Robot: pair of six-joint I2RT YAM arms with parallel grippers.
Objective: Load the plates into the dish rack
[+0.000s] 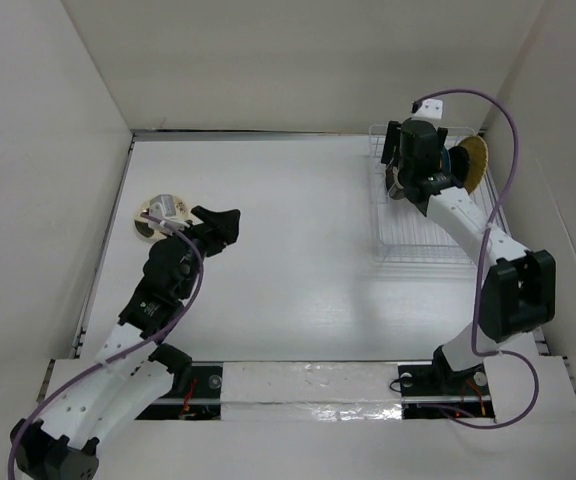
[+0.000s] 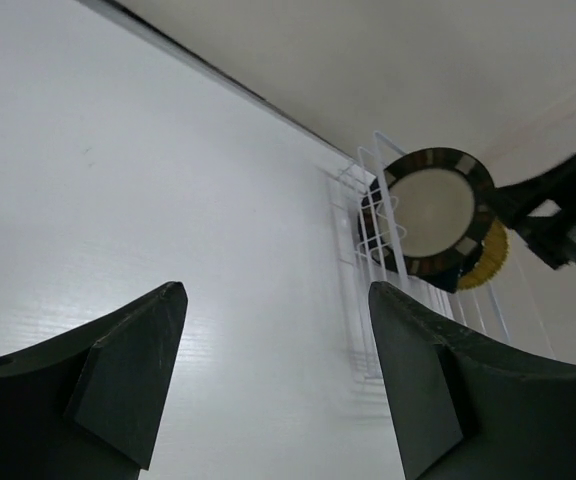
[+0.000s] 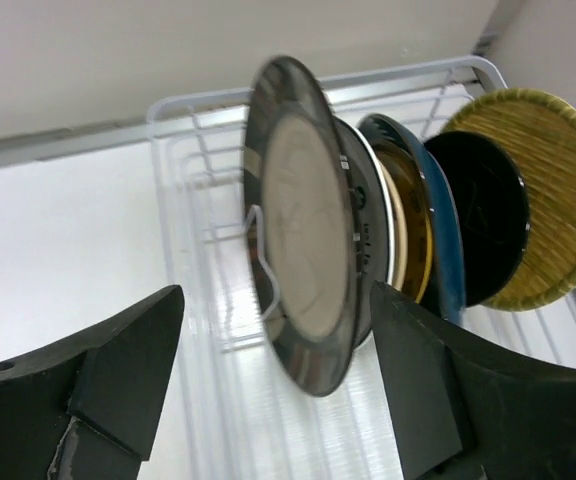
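R grip (image 3: 275, 300) open; dark-rimmed plate (image 3: 303, 230) just ahead | upright in rack (image 3: 198, 99)

The desk (image 1: 298, 260) is a white, faintly grained surface with a soft sheen, brightest near its middle where the light pools. Plain white panels close it in on three sides: a left wall (image 1: 28, 170), a back wall (image 1: 308, 60) and a right wall (image 1: 568, 150). A thin dark seam (image 1: 258, 132) runs where the desk meets the back wall; from the left wrist view it shows as a slanting dark line. Along the near edge lies a white strip (image 1: 313, 385) with a crinkled, glossy finish, set in a dark slot. In front of it, a flat white ledge (image 1: 298, 445) spans the whole width.
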